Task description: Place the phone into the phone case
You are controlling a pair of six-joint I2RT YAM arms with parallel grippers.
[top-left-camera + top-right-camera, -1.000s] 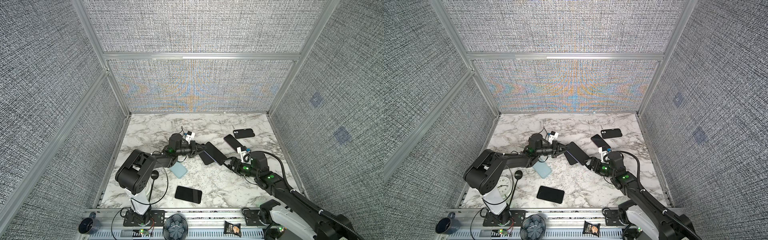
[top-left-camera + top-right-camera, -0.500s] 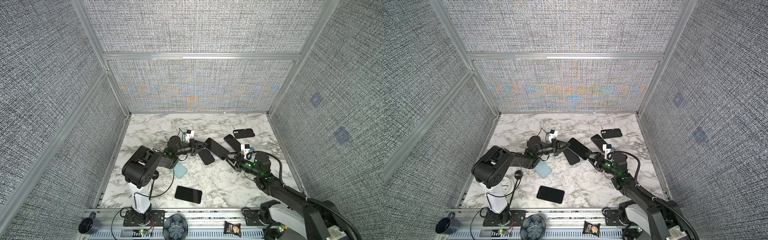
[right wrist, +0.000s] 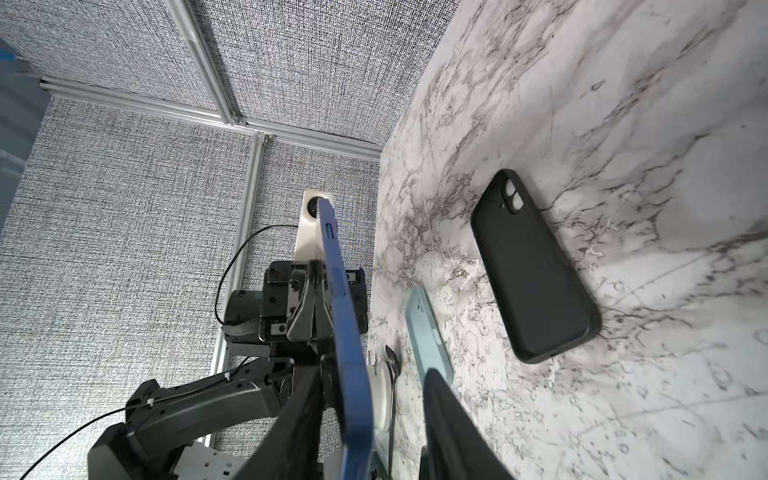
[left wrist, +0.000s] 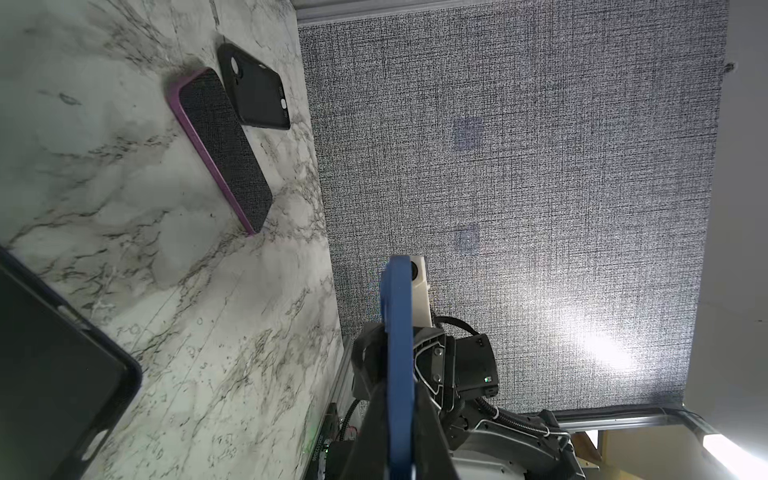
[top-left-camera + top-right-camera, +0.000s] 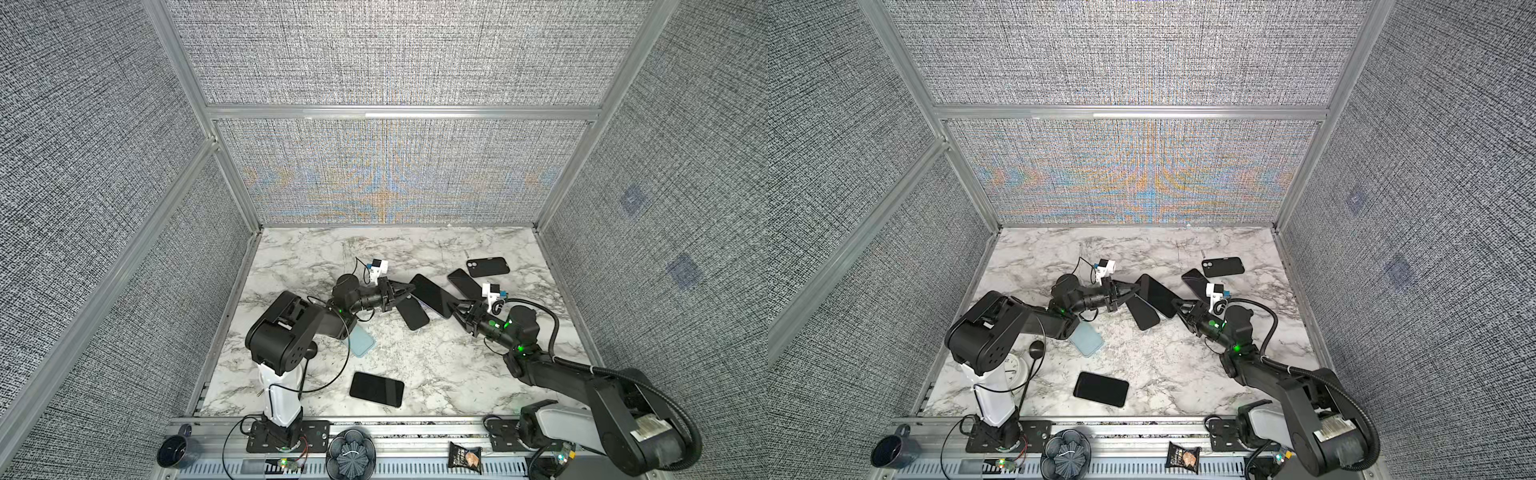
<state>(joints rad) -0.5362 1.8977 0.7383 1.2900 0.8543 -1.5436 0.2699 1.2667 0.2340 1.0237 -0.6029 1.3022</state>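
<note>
Mug (image 5: 176, 452): dark, standing on the front rail at the far left, off the table (image 5: 436, 365).
Light blue case (image 5: 362, 341): flat on the marble, one end hidden beneath the left arm.
Black phone (image 5: 376, 388): flat, screen up, near the front edge, well apart from everything else.
Left gripper (image 5: 407, 291): jaws closed tight on one end of the blue phone, as the right wrist view shows.
Black case (image 5: 415, 318): flat on the table just below the left gripper. In both top views its far end is overlapped by the raised phone.
Blue phone (image 5: 432, 295): held clear of the table, screen up and roughly level, spanning the gap between the two grippers.
Right gripper (image 5: 454, 311): jaws partly spread around the phone's other end. One finger (image 3: 299, 428) lies along the blue edge and the other finger (image 3: 446, 428) stands clear of it, so no grip is made.
Purple-rimmed phone (image 5: 461, 282): flat on the table behind the right gripper.
Snack packet (image 5: 464, 456): on the front rail.
Second black case (image 5: 487, 267): flat on the table just beside the purple-rimmed phone, farthest back and right.
</note>
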